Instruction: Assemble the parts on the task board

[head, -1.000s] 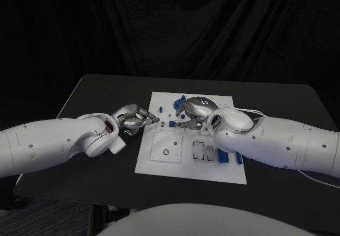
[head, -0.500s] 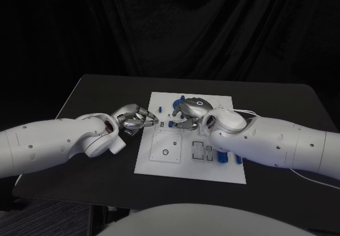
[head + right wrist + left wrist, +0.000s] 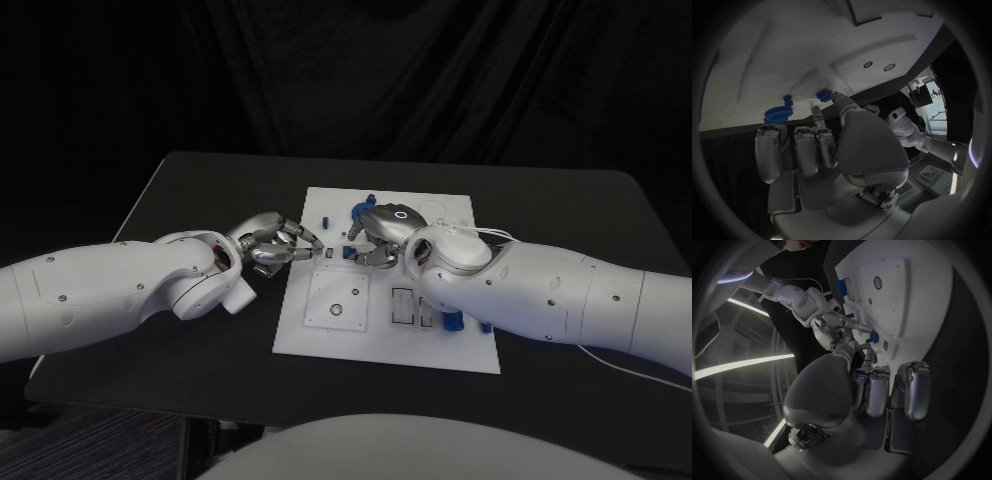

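Head view shows the white task board (image 3: 387,345) lying flat in the middle of the black surface (image 3: 173,350), with small blue parts at its far edge (image 3: 369,203) and more blue parts (image 3: 456,322) just beside the right forearm near the slotted block. A raised square plate with round holes (image 3: 338,300) sits on the board's near left part. The right hand (image 3: 378,232) hangs over the board's upper middle; in the right wrist view its thumb tip is at a small blue part (image 3: 824,95) on the board, with a blue gear-like part (image 3: 778,113) just beside. The left hand (image 3: 277,244) hovers at the board's left edge, fingers curled inward; whether they grip anything I cannot tell.
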